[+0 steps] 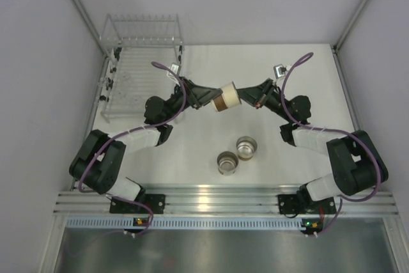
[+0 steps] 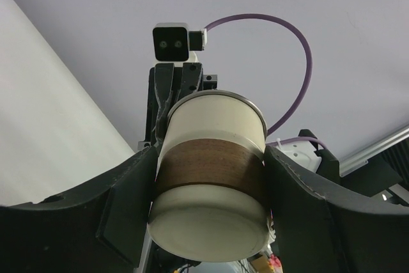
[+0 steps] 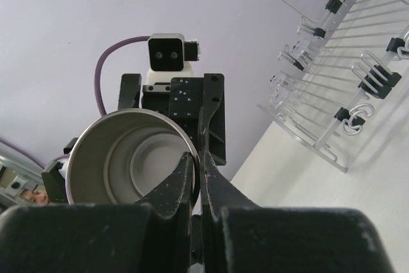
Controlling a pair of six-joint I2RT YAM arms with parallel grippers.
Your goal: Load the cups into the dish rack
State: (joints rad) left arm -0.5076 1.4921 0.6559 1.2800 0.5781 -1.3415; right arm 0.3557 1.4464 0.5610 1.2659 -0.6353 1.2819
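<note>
**Cream cup changing arms in mid-air**

The left fingers (image 2: 128,206) stand fairly wide on either side of the brown band of a cream round cup (image 2: 211,171) with a shiny silvery inside, and their pads seem to touch its wall. The right fingers (image 3: 171,187) are pinched on the same cup's rim, one inside the mouth and one outside. The cup lies on its side in the air between the arms, above the white table (image 1: 307,81) and well apart from the large white wire dish rack (image 1: 142,30) in the far left corner.

This looks like a handover from right to left. Next, the right fingers would need to let go and draw straight back off the rim, leaving the left arm to swing to the rack. A second cream cup (image 1: 246,146) and a third cream cup (image 1: 227,162) stand upright nearer the bases, below that path. The left wall hems the rack closely, so open room lies on its table side.
</note>
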